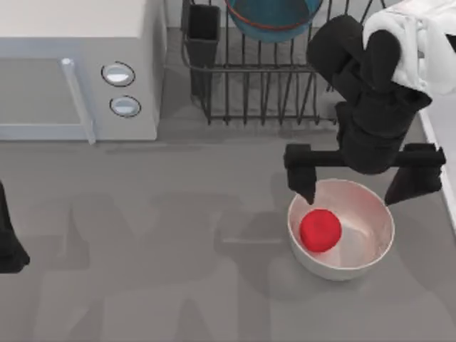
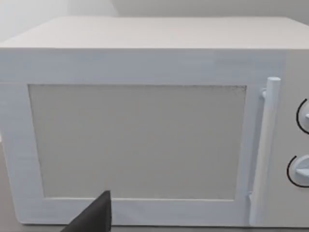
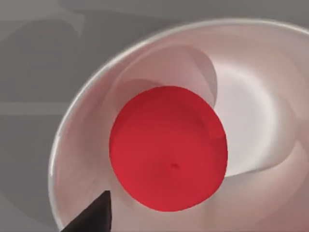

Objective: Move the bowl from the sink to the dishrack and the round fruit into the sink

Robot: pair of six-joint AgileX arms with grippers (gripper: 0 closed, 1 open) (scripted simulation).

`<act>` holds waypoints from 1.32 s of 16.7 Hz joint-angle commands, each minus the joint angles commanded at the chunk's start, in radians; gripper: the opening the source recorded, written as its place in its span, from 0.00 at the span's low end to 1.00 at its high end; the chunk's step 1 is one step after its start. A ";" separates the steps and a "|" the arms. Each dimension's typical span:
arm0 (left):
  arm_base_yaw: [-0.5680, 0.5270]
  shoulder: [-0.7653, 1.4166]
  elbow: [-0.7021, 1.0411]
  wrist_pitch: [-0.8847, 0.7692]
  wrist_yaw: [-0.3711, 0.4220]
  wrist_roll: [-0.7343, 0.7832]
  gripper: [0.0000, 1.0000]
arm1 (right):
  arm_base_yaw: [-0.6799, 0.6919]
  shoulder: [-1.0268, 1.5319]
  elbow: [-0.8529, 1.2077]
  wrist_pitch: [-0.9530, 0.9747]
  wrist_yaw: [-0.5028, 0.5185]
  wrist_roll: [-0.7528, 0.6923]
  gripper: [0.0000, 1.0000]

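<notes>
L arm: parked at the table's left edge, toward the front; dark bit of it visible there. Left gripper (image 1: pixel 8 249) – can't tell if fingers are apart or closed.
Microwave (image 1: pixel 78 68): white, back-left corner of table, door w/ vertical handle, two round knobs on its right side. L wrist view faces the door (image 2: pixel 137 140) straight on, handle (image 2: pixel 263 150) & knob edges at the side.
Table (image 1: pixel 142 235): grey, flat.
Dishrack (image 1: pixel 263 89): black wire, back edge of table, just right of microwave; dark rectangular cup at its front-left corner.
Bowl (image 1: pixel 274 18): teal-blue w/ reddish-orange rim, sits in the dishrack, at the back, partly cut by the top view's edge.
White bowl (image 1: pixel 367 239): on table toward the right edge, in front of dishrack, upright.
Round fruit (image 1: pixel 320 229): red ball, inside the white bowl, on its left half, resting on the bowl floor; in R wrist view fruit (image 3: pixel 168 149) is seen close, bowl wall (image 3: pixel 251 101) around it.
Right gripper (image 1: pixel 360 187): over the white bowl's back rim, fingers spread wide, released – nothing between them; left fingertip by the bowl's back-left rim, right one by its back-right rim. Not touching the fruit.
Sink (image 1: pixel 438 142): whitish rim strip at the table's right edge, just beside the white bowl.
</notes>
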 joint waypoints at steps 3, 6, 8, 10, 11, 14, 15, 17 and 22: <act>0.000 0.000 0.000 0.000 0.000 0.000 1.00 | -0.001 0.027 0.020 -0.017 -0.001 0.003 1.00; 0.000 0.000 0.000 0.000 0.000 0.000 1.00 | -0.004 0.024 0.017 -0.015 -0.001 0.002 1.00; 0.000 0.000 0.000 0.000 0.000 0.000 1.00 | -0.004 0.036 0.002 0.001 0.000 0.002 1.00; 0.000 0.000 0.000 0.000 0.000 0.000 1.00 | -0.003 0.057 -0.042 0.057 0.001 0.003 1.00; 0.000 0.000 0.000 0.000 0.000 0.000 1.00 | -0.003 0.067 -0.063 0.101 0.000 0.004 1.00; 0.000 0.000 0.000 0.000 0.000 0.000 1.00 | -0.001 0.100 -0.132 0.238 -0.001 0.005 1.00; 0.000 0.000 0.000 0.000 0.000 0.000 1.00 | 0.000 0.116 -0.156 0.265 -0.001 0.005 1.00; 0.000 0.000 0.000 0.000 0.000 0.000 1.00 | 0.001 0.134 -0.177 0.288 0.000 0.007 1.00; 0.000 0.000 0.000 0.000 0.000 0.000 1.00 | 0.001 0.134 -0.177 0.288 0.000 0.007 0.85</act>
